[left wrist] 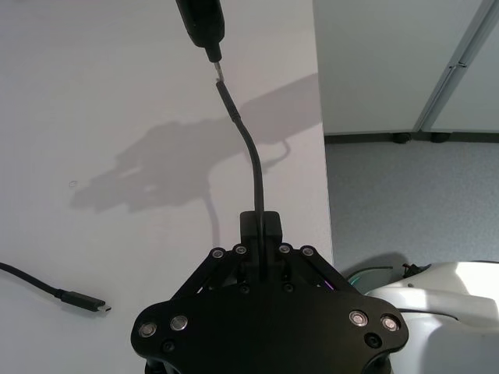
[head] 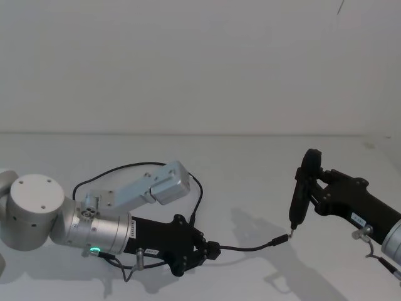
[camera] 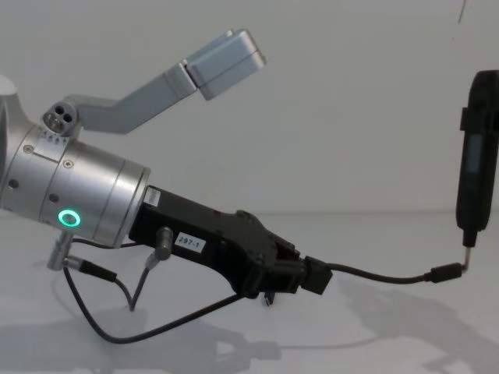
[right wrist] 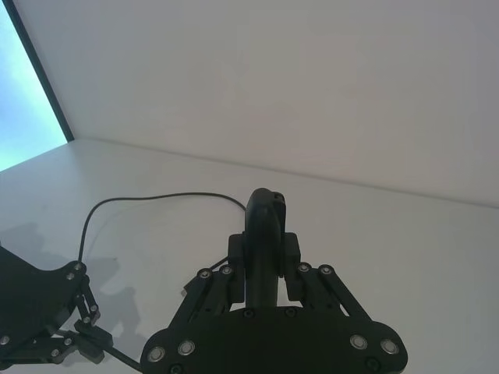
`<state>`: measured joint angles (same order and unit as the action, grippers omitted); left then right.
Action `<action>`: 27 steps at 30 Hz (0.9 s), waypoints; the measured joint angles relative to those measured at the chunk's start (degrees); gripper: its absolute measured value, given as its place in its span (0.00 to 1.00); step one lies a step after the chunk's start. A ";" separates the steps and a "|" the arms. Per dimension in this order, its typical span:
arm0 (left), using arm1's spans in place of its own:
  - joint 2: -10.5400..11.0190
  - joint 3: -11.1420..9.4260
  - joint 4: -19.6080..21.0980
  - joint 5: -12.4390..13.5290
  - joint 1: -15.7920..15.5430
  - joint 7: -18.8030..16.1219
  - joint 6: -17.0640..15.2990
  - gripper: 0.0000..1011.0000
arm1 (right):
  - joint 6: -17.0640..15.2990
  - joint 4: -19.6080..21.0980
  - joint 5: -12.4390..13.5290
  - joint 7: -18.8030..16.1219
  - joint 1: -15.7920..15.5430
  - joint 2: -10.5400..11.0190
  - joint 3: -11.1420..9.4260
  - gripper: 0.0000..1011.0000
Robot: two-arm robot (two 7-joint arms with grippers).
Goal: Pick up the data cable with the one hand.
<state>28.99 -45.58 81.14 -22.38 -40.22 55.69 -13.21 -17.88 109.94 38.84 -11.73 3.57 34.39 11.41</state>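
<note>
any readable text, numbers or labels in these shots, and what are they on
"297-1": white label on the left pincer, chest view.
White label on the left pincer, head view: too small to read.
White label on the right arm, head view: too small to read.
No other text shows.

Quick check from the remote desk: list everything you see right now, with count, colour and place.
data cable: one, black, clamped in the left gripper, its near plug raised at the tip of the black tool in the right gripper; the rest loops back over the table, far plug lying flat
table: one, white, beneath everything
left gripper: one, black, low at the left, shut on the cable
right gripper: one, black, at the right, holding one upright black tool, its tip at the plug
</note>
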 joint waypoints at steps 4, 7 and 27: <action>0.00 0.00 0.00 0.00 0.00 0.00 0.00 0.04 | 0.18 0.00 -0.03 0.16 0.09 0.11 0.16 0.28; -0.01 -0.01 0.00 0.00 0.00 0.00 0.00 0.04 | 0.24 0.00 -0.06 0.22 0.13 0.18 0.26 0.28; 0.00 0.00 0.00 0.00 0.00 0.00 0.00 0.04 | 0.53 0.03 -0.28 0.40 0.27 0.37 0.56 0.28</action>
<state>28.99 -45.58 81.14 -22.38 -40.22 55.69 -13.21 -17.35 109.97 38.56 -11.33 3.84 34.76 11.96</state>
